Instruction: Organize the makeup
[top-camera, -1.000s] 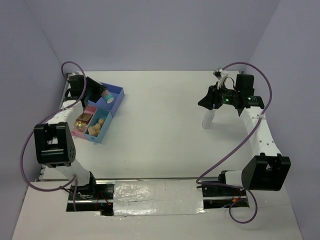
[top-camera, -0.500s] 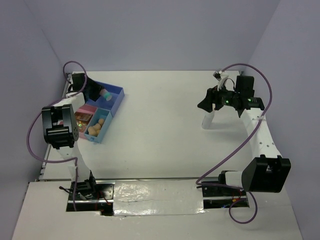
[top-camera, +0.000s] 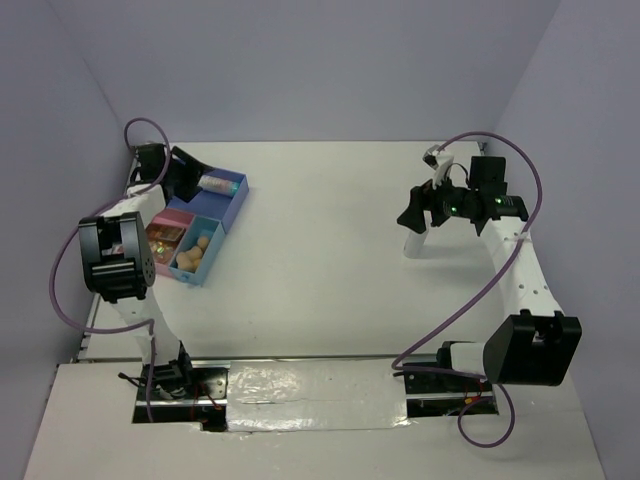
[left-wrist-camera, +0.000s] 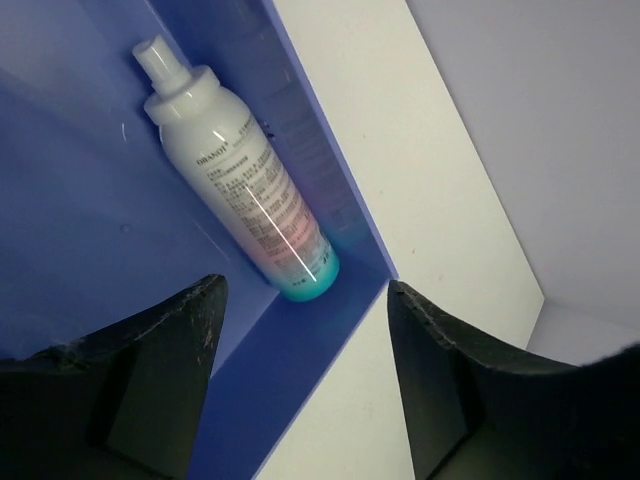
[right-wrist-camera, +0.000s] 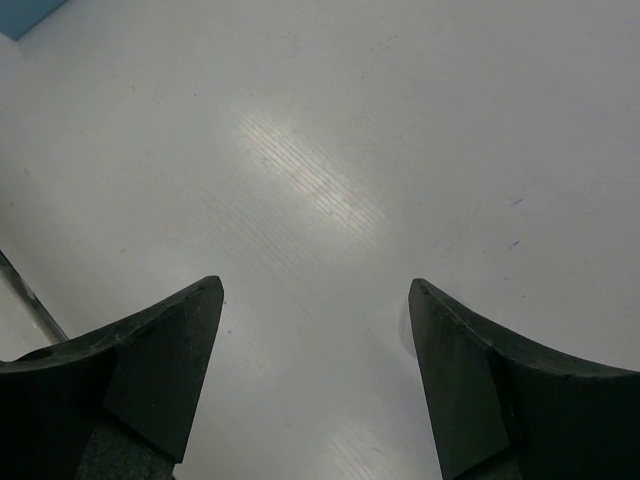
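The white-pink-teal tube (left-wrist-camera: 240, 185) lies on its side in the blue compartment of the tray (top-camera: 236, 196), its teal end against the wall. My left gripper (left-wrist-camera: 305, 380) hangs open just to the left of it, over the compartment's corner, with nothing between its fingers. In the top view the tube (top-camera: 213, 184) sits beside that gripper (top-camera: 187, 173). Peach sponges (top-camera: 195, 250) fill the near compartment and palettes (top-camera: 165, 238) the pink one. A small white bottle (top-camera: 414, 243) stands on the table under my right gripper (top-camera: 411, 213), which is open (right-wrist-camera: 315, 380) over bare table. The bottle is hidden in the right wrist view.
The tray stands at the table's left edge, close to the left wall. The blue compartment wall (left-wrist-camera: 320, 170) runs between my left fingers. Purple cables loop off both arms. Foil tape covers the near edge by the arm bases (top-camera: 300, 390).
My left gripper opened and the tube now lies in the blue compartment. My right gripper opened wider above the white bottle and shifted slightly.
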